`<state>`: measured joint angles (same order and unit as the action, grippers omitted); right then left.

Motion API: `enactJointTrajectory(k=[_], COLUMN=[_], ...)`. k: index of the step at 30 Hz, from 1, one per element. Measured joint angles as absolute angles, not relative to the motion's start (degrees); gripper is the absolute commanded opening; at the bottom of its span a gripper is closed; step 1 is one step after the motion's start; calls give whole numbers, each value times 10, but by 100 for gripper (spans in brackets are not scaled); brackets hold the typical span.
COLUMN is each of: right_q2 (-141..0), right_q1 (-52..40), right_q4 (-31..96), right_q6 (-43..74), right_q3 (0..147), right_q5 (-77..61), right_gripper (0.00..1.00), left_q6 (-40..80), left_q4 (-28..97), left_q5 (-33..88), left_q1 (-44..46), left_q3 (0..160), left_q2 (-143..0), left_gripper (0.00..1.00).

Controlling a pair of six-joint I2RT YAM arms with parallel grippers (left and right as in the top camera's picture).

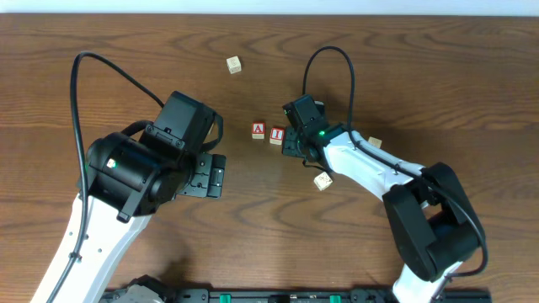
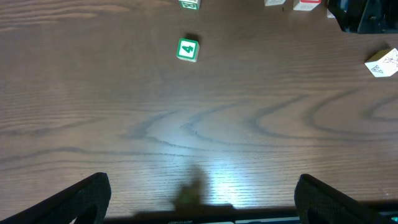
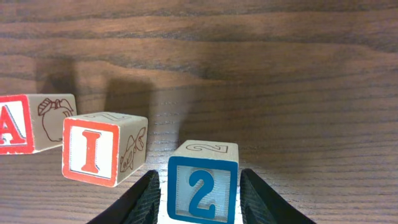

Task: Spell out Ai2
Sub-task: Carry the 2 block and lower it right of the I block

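The red "A" cube [image 1: 258,130] and the red "I" cube [image 1: 276,134] sit side by side at the table's middle. In the right wrist view the A cube [image 3: 25,123] is at the left and the I cube [image 3: 99,155], turned slightly, is to its right. The blue "2" cube [image 3: 202,183] rests on the table just right of the I cube. My right gripper [image 3: 200,193] straddles it, open, with a thin gap at each finger [image 3: 146,196]. The overhead view hides the 2 cube under the right gripper [image 1: 295,140]. My left gripper [image 2: 203,182] is wide open, holding nothing.
A green-marked "4" cube [image 2: 188,50] lies ahead of the left gripper. Pale cubes lie at the back [image 1: 233,64], beside the right arm [image 1: 322,180] and behind it [image 1: 375,143]. The left arm [image 1: 143,168] fills the left side.
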<state>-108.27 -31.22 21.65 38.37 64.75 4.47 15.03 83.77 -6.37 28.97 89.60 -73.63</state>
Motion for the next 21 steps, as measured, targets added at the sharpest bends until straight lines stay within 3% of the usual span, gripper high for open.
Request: enactJointTrajectory(k=[12, 16, 21], right_q2=[-1075, -1044, -1014], right_q1=[-300, -287, -281], right_q4=[226, 270, 346], right_q6=[372, 362, 364], right_q3=[661, 670, 676], right_q5=[56, 72, 93], right_gripper=[44, 32, 29], left_q6=[150, 150, 150], left_q4=[838, 838, 838], left_q5=[-64, -64, -64], left_q1=[290, 290, 290], left_q3=[896, 896, 896], left_q2=[-736, -736, -736], left_gripper=[95, 95, 95])
